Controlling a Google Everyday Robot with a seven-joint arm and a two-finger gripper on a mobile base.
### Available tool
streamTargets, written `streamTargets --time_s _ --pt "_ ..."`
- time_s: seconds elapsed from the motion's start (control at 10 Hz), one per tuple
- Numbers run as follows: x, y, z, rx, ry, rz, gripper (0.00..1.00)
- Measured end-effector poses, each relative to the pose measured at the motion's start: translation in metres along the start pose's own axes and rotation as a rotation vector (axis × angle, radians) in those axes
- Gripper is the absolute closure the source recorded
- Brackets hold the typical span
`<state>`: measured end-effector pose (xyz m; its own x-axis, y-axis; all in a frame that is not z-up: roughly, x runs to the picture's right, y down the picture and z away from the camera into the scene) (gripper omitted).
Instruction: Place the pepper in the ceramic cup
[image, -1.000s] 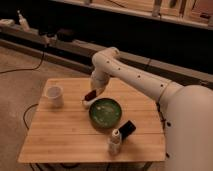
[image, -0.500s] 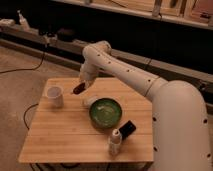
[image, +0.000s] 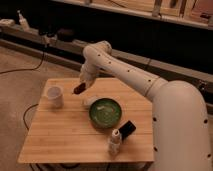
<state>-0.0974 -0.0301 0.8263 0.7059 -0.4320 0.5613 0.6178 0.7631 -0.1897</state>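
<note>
The pepper (image: 78, 89) is a small dark reddish-brown item held in my gripper (image: 81, 87), above the wooden table between the mug and the bowl. The gripper hangs from the white arm that reaches in from the right. The ceramic cup (image: 54, 96) is a white mug standing upright near the table's left edge, to the left of the gripper and lower than it. The pepper is apart from the cup, about a cup's width to its right.
A green bowl (image: 105, 112) sits mid-table right of the gripper, with a small pale object (image: 89, 101) at its left rim. A small white bottle (image: 114, 142) and a black rectangular object (image: 126, 130) stand near the front right. The table (image: 60, 135) ends close behind the cup.
The arm has swung left, carrying the pepper from over the green bowl's left rim toward the cup. The cup, bowl and bottle have not moved.
</note>
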Motion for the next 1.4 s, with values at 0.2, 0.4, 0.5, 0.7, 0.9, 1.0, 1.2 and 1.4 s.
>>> streamTargets --time_s 0.2,0.4,0.5,0.7,0.9,1.0,1.2,1.4 --pt "-0.004 -0.009 0.001 0.013 -0.007 -0.019 0.81" --pt "-0.032 -0.062 0.006 0.058 -0.019 -0.143 0.81" --pt "-0.045 -0.084 0.006 0.074 -0.025 -0.2 0.81" --pt "-0.065 -0.113 0.005 0.093 -0.034 -0.285 0.81" --pt "-0.087 -0.128 0.009 0.094 -0.046 -0.358 0.81" --pt "-0.097 -0.133 0.012 0.089 -0.055 -0.391 0.81" --pt "-0.109 -0.139 0.016 0.09 -0.072 -0.421 0.81" --pt "-0.116 -0.142 0.019 0.082 -0.077 -0.441 0.81"
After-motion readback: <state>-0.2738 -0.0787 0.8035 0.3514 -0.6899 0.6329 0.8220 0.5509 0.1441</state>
